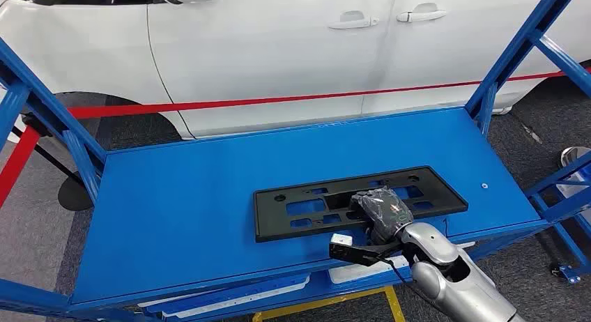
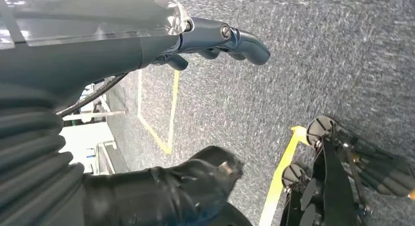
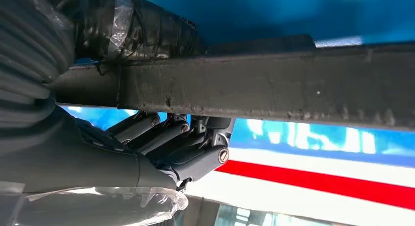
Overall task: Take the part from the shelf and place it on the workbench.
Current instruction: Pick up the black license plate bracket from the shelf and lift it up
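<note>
The right robot hand (image 1: pixel 380 207) grips the black part (image 1: pixel 348 200) by its near edge, which is raised off the blue shelf (image 1: pixel 174 203); to lift well, it should raise the part level, avoiding the frame posts (image 1: pixel 80 155).

The flat black plastic plate holder (image 1: pixel 359 203) lies on the blue metal shelf top (image 1: pixel 195 196), whose bare surface stretches wide to its left. Slanted blue frame struts (image 1: pixel 519 47) flank both ends. A white car body (image 1: pixel 279 50) apparently stands close behind the shelf.
</note>
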You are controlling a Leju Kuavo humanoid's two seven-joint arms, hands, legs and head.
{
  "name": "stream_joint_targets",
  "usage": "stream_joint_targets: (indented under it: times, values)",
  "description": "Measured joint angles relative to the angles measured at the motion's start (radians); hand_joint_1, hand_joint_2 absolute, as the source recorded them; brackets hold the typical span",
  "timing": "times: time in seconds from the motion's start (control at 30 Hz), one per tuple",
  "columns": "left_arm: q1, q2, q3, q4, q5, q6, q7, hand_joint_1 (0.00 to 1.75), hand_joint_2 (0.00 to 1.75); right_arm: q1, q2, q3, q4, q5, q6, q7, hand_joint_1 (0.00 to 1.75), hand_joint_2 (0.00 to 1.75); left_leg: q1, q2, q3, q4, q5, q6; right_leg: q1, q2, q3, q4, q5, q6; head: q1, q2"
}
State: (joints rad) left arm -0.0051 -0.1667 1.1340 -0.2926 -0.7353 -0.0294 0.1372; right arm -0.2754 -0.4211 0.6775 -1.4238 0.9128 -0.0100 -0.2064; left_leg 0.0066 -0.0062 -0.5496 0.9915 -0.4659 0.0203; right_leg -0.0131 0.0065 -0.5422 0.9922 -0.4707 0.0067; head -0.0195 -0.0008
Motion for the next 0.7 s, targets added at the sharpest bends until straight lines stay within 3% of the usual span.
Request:
stream_joint_targets:
  times: [0.33, 0.43, 0.5, 0.57, 0.6, 0.63, 0.67, 0.7]
  values:
    - [-0.002, -0.012, 0.026, -0.02, -0.039, 0.015, 0.009, 0.0, 1.75, 0.046, 0.032, -0.06, -0.163, 0.074, -0.148, -0.031, 1.75, 1.75, -0.005, 0.0, -0.007, 0.013, -0.006, 0.009, -0.006, 0.0, -0.003, 0.001, -0.001, 0.005, 0.0, 0.0]
    - [-0.003, -0.017, 0.029, -0.023, -0.053, 0.012, 0.018, 0.0, 1.75, 0.048, 0.036, -0.067, -0.22, 0.097, -0.159, -0.034, 1.75, 1.75, 0.003, 0.002, 0.002, -0.006, 0.003, 0.02, -0.005, 0.0, -0.003, 0.007, -0.01, 0.012, 0.0, 0.0]
    - [-0.003, -0.021, 0.03, -0.024, -0.055, 0.011, 0.021, 0.0, 1.75, 0.048, 0.036, -0.071, -0.244, 0.103, -0.164, -0.036, 1.75, 1.75, 0.01, 0.007, 0.01, -0.02, 0.014, 0.03, -0.006, -0.001, -0.034, 0.082, -0.063, 0.016, 0.002, 0.0]
    - [-0.004, -0.022, 0.031, -0.024, -0.058, 0.012, 0.023, 0.0, 1.75, 0.05, 0.036, -0.073, -0.256, 0.116, -0.178, -0.041, 1.75, 1.75, 0.009, 0.009, 0.008, -0.019, 0.017, 0.034, -0.009, -0.001, -0.093, 0.21, -0.128, 0.022, 0.002, 0.0]
    - [-0.004, -0.023, 0.033, -0.024, -0.06, 0.012, 0.023, 0.0, 1.75, 0.052, 0.036, -0.073, -0.26, 0.128, -0.193, -0.044, 1.75, 1.75, 0.01, 0.009, 0.005, -0.015, 0.017, 0.033, -0.012, -0.001, -0.115, 0.256, -0.14, 0.025, 0.002, 0.0]
    - [-0.005, -0.024, 0.036, -0.024, -0.062, 0.013, 0.024, 0.0, 1.75, 0.054, 0.036, -0.073, -0.264, 0.14, -0.211, -0.047, 1.75, 1.75, 0.011, 0.009, 0.002, -0.01, 0.015, 0.03, -0.015, -0.002, -0.122, 0.269, -0.131, 0.029, 0.002, 0.0]
    - [-0.006, -0.026, 0.04, -0.024, -0.065, 0.014, 0.024, 0.0, 1.75, 0.055, 0.036, -0.073, -0.27, 0.152, -0.231, -0.049, 1.75, 1.75, 0.013, 0.008, -0.002, -0.003, 0.012, 0.027, -0.019, -0.003, -0.111, 0.245, -0.104, 0.033, 0.002, 0.0]
    - [-0.007, -0.027, 0.043, -0.024, -0.068, 0.014, 0.025, 0.0, 1.75, 0.055, 0.036, -0.073, -0.277, 0.161, -0.251, -0.051, 1.75, 1.75, 0.015, 0.008, -0.005, 0.006, 0.007, 0.021, -0.023, -0.004, -0.083, 0.187, -0.066, 0.036, 0.002, 0.0]
